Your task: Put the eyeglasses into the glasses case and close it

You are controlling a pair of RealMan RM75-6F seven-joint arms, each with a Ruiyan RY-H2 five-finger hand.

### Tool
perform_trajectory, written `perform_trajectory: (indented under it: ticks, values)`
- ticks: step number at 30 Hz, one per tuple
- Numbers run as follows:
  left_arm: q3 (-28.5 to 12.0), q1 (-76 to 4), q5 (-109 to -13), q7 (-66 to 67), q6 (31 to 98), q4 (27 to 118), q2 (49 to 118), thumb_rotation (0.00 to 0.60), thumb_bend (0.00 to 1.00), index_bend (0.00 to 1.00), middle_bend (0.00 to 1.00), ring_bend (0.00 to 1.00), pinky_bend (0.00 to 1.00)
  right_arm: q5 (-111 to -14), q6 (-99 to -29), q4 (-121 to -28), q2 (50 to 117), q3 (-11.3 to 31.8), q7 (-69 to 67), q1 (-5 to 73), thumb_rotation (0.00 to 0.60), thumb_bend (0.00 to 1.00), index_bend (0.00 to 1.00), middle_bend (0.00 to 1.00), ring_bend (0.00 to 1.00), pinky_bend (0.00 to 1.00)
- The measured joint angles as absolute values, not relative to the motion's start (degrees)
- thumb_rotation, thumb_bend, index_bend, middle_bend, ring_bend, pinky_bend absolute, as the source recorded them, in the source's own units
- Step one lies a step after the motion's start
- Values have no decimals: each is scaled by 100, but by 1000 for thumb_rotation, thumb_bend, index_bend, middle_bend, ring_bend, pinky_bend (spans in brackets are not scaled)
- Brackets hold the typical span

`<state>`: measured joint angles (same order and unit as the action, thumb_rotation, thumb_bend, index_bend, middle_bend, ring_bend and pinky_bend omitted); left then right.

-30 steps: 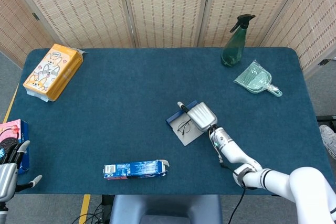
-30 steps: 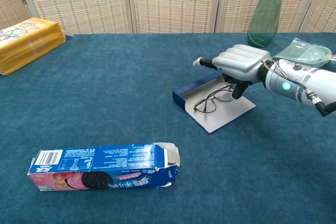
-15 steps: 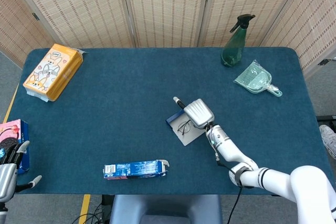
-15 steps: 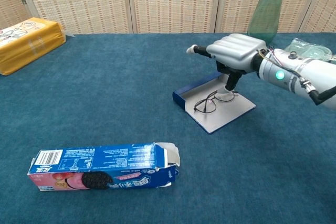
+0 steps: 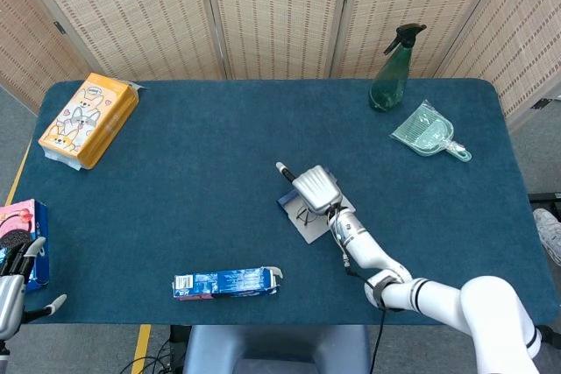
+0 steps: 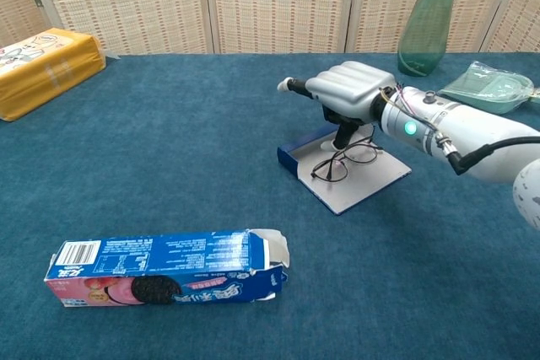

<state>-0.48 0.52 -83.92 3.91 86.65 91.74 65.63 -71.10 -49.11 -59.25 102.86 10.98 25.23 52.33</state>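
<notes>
Woven folding screens (image 5: 280, 10), blue table (image 5: 219, 155)

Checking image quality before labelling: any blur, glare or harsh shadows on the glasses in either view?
Head view: even light, sharp, eyeglasses tiny and partly hidden under the right robot hand. Chest view: sharp, no glare, eyeglasses clear on the glasses case, only a soft shadow under the hand.

A table covered in dark teal-blue cloth (image 5: 202, 172) fills most of the head view. On it lie a yellow-orange tissue pack (image 5: 88, 118) at upper left, a dark green spray bottle (image 5: 391, 70) and a pale green plastic dustpan (image 5: 429, 134) at upper right, a long blue cookie box (image 5: 225, 282) at lower centre, and an open blue-and-grey glasses case (image 6: 340, 170) right of centre.
</notes>
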Motion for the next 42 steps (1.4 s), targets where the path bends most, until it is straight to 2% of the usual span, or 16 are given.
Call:
perform_trajectory:
  ticks: [17, 25, 33, 42]
  values:
    - [-30, 65, -8399, 332, 8653, 9164, 6561, 600, 163, 92, 136, 106, 278, -7286, -5037, -5667, 10460, 958, 2349, 5137, 600, 298, 36, 986, 1000, 1000]
    - [-30, 72, -8421, 307, 8671, 9175, 6556, 600, 162, 91, 136, 106, 278, -7434, -5241, -6090, 10061, 936, 2334, 5025, 600, 299, 36, 986, 1000, 1000]
    - [-39, 50, -8444, 331, 8663, 9193, 6545, 600, 163, 92, 136, 106, 278, -7287, -5113, -6369, 9773, 816, 2551, 4857, 600, 285, 36, 984, 1000, 1000]
    - [-32, 49, -8425, 369, 8642, 9215, 6547, 600, 163, 92, 136, 106, 278, -7147, -4868, -6032, 10025, 819, 2722, 4954, 600, 267, 36, 984, 1000, 1000]
